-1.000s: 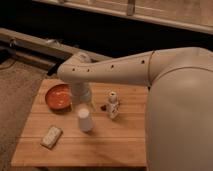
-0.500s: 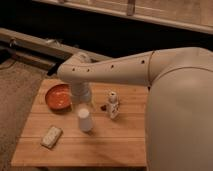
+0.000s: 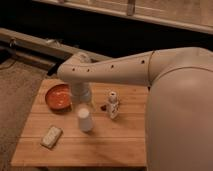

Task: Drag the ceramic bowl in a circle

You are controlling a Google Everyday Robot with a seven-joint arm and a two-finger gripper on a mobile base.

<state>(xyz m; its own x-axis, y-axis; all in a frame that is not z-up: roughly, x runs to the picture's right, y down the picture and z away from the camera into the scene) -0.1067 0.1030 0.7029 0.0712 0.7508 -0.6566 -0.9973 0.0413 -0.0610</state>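
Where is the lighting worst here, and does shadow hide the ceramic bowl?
Camera view: darkest in the background beyond the wooden table; the tabletop itself is warmly lit, with no glare; the ceramic bowl shows plainly; the pincer hangs at the bowl's right rim, its tips showing on either side of the white cup's top.

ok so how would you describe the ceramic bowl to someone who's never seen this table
Start at the wooden table and look to its far left part, just left of where the gripper hangs. The ceramic bowl is the round, shallow, orange-red dish there, far wider and lower than the white cup or the small bottle, and wider than the flat packet.
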